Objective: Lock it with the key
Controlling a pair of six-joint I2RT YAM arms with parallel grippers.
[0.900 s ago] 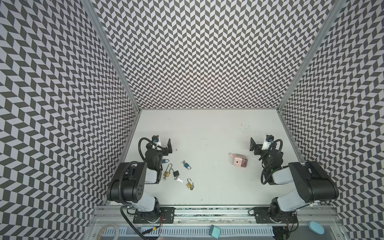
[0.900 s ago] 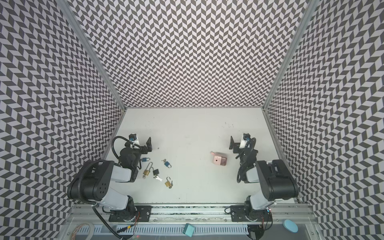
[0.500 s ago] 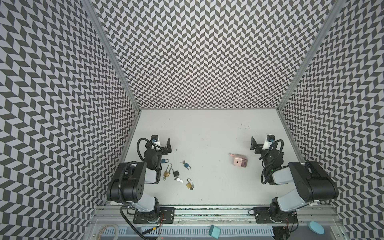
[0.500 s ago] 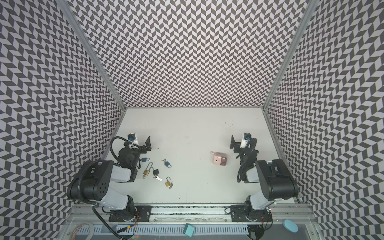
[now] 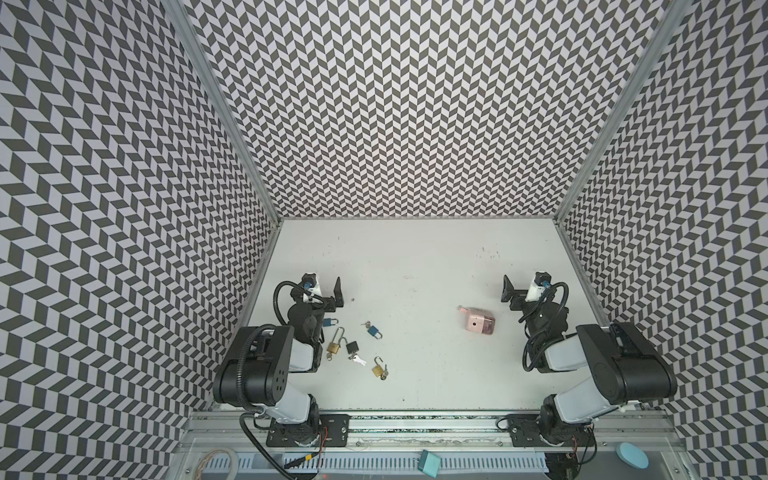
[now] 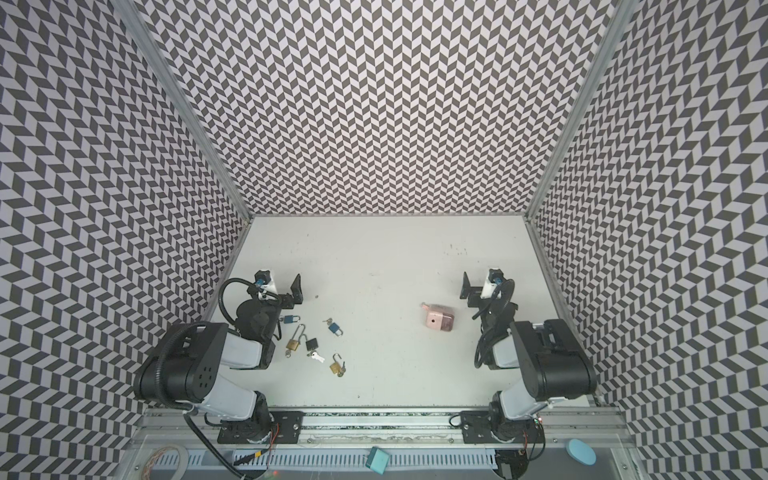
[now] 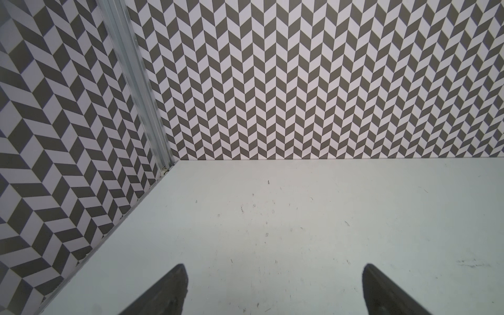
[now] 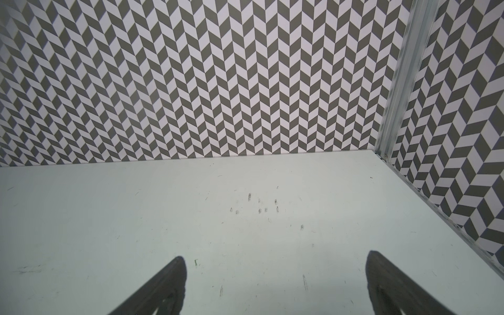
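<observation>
Over the pale grey counter (image 5: 415,257), the left claw (image 7: 274,270) and right claw (image 8: 276,257) are spread wide and empty, parked apart as if waiting to begin. A pink boxy block (image 5: 478,325) lies centre-right. Lower left, within the left arm's reach, small padlocks (image 5: 333,347) lie scattered; the silver key (image 5: 358,360) is just beside the black padlock (image 5: 352,347).

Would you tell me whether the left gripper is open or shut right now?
Open. The left gripper shows its fingers wide apart, nothing between them.
</observation>
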